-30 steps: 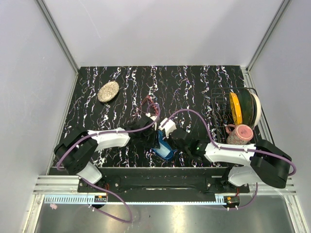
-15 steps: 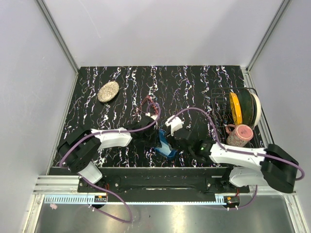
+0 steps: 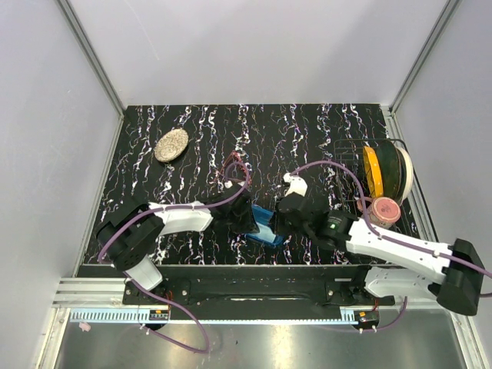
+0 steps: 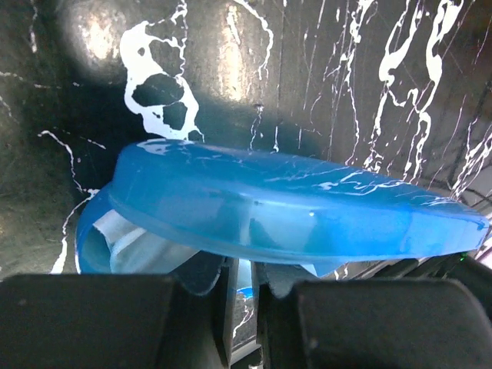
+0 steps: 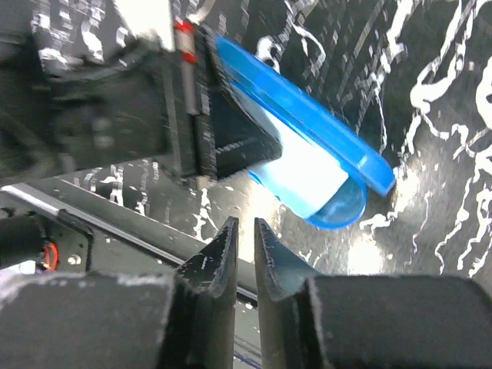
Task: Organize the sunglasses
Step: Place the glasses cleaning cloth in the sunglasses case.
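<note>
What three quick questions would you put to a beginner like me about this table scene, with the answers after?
1. True or false: the sunglasses already lie inside the blue case.
2. Which fingers grip the blue case? A) the left arm's fingers B) the right arm's fingers C) neither
3. Fill in: the mug in the wire rack is ____.
Key: 1 false, they lie on the table beyond the case; 2 A; 3 pink.
</note>
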{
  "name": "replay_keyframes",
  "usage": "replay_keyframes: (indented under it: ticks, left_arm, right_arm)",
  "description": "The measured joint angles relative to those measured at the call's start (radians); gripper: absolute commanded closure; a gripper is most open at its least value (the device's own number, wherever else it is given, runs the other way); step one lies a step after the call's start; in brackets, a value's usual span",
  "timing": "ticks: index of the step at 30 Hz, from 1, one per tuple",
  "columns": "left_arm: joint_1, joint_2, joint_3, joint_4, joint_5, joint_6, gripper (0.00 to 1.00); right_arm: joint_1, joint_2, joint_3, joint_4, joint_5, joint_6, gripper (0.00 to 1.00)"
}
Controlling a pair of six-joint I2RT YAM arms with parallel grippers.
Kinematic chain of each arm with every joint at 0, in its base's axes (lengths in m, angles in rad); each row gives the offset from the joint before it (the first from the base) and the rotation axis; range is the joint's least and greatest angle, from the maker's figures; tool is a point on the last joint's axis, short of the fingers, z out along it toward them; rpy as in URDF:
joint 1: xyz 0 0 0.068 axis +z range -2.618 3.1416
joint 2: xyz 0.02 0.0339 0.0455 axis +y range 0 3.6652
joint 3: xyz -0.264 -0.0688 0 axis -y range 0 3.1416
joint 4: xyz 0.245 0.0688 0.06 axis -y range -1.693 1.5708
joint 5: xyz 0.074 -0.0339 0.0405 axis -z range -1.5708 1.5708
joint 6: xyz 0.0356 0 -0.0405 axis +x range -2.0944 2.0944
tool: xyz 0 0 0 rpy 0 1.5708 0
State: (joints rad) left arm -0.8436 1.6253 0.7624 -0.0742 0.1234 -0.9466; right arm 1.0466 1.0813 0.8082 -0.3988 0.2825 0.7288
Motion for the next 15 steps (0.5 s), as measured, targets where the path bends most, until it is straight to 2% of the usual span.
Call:
replay_keyframes:
  ticks: [6,15]
  left_arm:
    - [-0.02,0.007,-0.004,0.014,-0.035,-0.145,0.87]
    - [-0.039,0.011,-0.04,0.085,-0.071,-0.32,0.87]
  right_arm:
    - [0.0,0.14,-0.03,-0.045,-0.002,0.15,0.92]
    - [0.0,0.374,-0.011,-0.016,0.105,0.205,0.95]
